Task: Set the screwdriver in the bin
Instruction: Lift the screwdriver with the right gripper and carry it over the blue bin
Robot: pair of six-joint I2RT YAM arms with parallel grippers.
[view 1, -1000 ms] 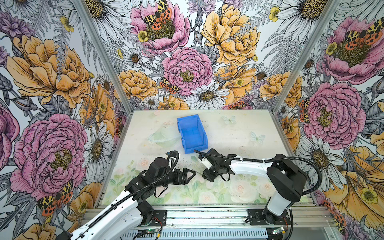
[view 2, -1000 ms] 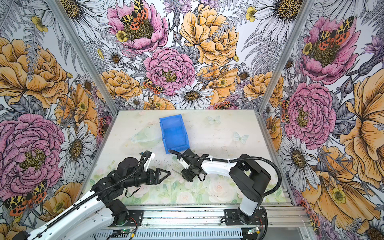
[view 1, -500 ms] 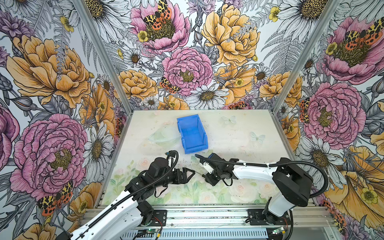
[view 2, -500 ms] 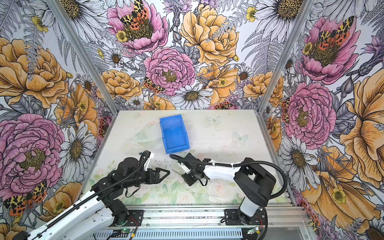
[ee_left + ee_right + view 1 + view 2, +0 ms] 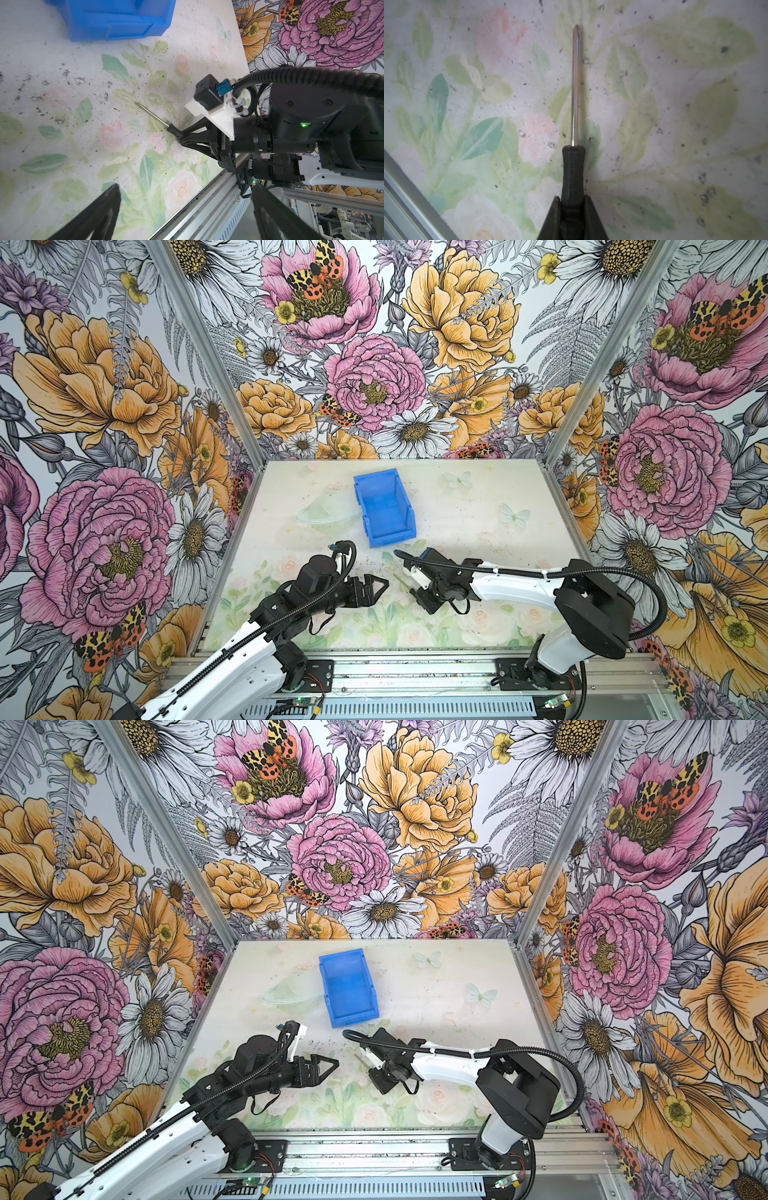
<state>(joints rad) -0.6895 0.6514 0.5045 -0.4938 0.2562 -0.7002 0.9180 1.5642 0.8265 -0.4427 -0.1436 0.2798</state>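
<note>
The blue bin [image 5: 384, 510] [image 5: 348, 988] stands empty at the middle back of the table, and its near end [image 5: 116, 20] also shows in the left wrist view. The screwdriver [image 5: 573, 172] [image 5: 152, 114] is small, with a black handle and a thin metal shaft [image 5: 401, 581] [image 5: 360, 1060]. It lies low over the table in front of the bin. My right gripper [image 5: 573, 200] [image 5: 415, 593] [image 5: 374, 1074] [image 5: 181, 137] is shut on its handle, with the shaft pointing away towards the bin. My left gripper [image 5: 380, 591] [image 5: 330, 1071] [image 5: 186, 187] hovers just left of it, open and empty.
A pale green print on the table lies left of the bin. The metal rail [image 5: 395, 659] runs along the table's front edge just behind both grippers. Flowered walls close in the left, back and right sides.
My right gripper's jaws have closed onto the screwdriver's handle, and the arm has shifted a little towards the front edge. The left arm has stayed put.
</note>
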